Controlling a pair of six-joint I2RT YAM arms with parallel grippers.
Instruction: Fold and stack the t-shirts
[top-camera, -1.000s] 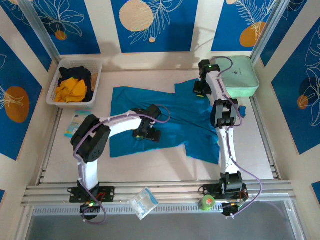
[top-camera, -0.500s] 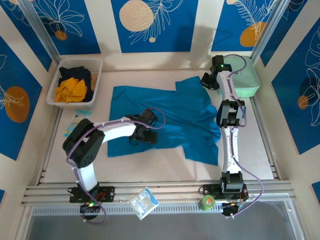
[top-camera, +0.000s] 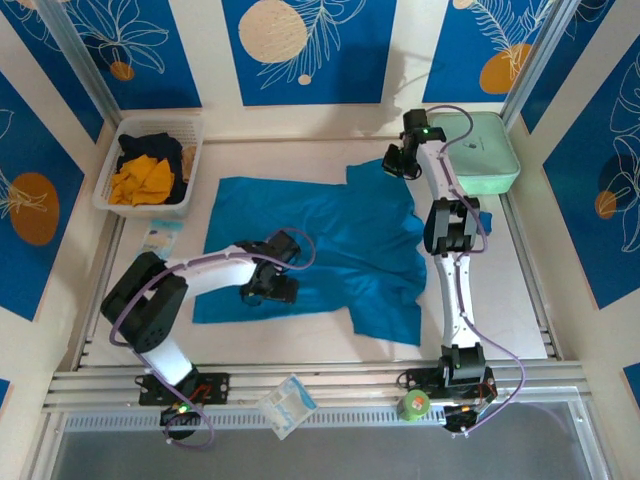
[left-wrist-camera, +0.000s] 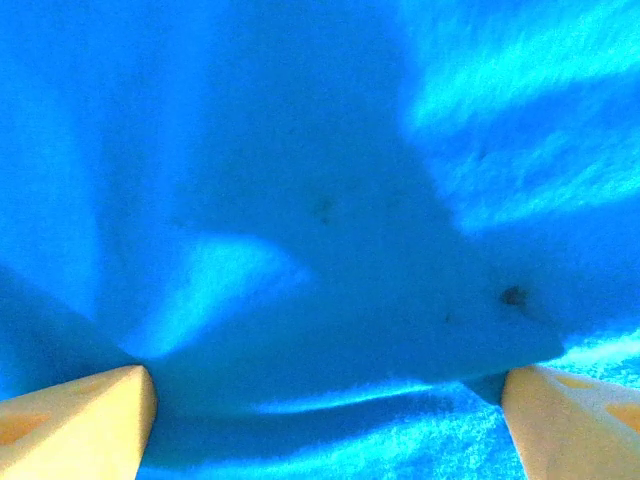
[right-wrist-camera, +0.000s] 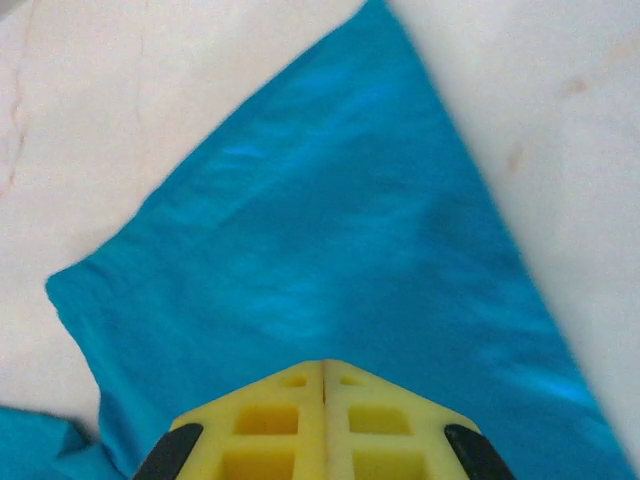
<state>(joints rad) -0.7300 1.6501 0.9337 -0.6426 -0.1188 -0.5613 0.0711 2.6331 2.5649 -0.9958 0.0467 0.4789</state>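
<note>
With the teal t-shirt (top-camera: 330, 250) spread mid-table (top-camera: 510, 310), your right gripper (right-wrist-camera: 323, 366) shut and empty just above its far sleeve and your left gripper (left-wrist-camera: 325, 388) wide open on its near-left part, draw the sleeve out taut and low before folding.

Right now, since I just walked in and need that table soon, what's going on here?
Two robot arms are working on a teal t-shirt spread on the table. The right gripper is shut and empty over its far corner by the mint-green case; the left gripper is open, low over its near-left part. Nothing is folded yet; an orange-yellow shirt and a black shirt sit in the basket.
</note>
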